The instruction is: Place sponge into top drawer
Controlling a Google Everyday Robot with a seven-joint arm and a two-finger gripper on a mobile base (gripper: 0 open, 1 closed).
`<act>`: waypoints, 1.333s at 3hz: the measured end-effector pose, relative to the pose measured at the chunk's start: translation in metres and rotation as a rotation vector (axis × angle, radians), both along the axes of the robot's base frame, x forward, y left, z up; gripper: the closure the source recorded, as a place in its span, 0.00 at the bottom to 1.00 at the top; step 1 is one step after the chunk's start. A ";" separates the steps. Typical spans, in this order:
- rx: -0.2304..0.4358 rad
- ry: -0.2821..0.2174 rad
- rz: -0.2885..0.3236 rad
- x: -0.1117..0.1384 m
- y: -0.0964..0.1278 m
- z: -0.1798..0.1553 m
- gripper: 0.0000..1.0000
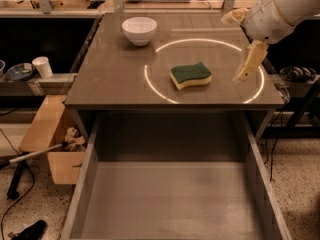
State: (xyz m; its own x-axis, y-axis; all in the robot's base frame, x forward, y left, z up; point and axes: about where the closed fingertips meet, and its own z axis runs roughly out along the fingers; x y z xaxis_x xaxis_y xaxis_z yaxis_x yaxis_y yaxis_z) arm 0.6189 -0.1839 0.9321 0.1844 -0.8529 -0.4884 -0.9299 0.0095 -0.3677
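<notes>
The sponge (190, 75), dark green on top with a pale yellow base, lies flat on the grey table top (115, 79) inside a bright ring of light. The top drawer (170, 199) is pulled fully out below the table's front edge, with a bare grey bottom. My gripper (241, 40) hangs over the table's right side, to the right of the sponge and apart from it. Its pale fingers (249, 61) are spread and hold nothing.
A white bowl (139, 30) stands at the back left of the table. A wooden box (50, 139) sits on the floor left of the drawer, with a paper cup (42, 66) on a shelf above it. Cables run along the floor at right.
</notes>
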 end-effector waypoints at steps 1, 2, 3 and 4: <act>0.000 0.000 0.000 0.000 0.000 0.000 0.00; -0.003 0.009 0.017 0.004 0.006 -0.002 0.00; -0.009 0.027 0.041 0.012 0.013 -0.004 0.00; -0.004 0.084 0.085 0.029 0.029 -0.012 0.00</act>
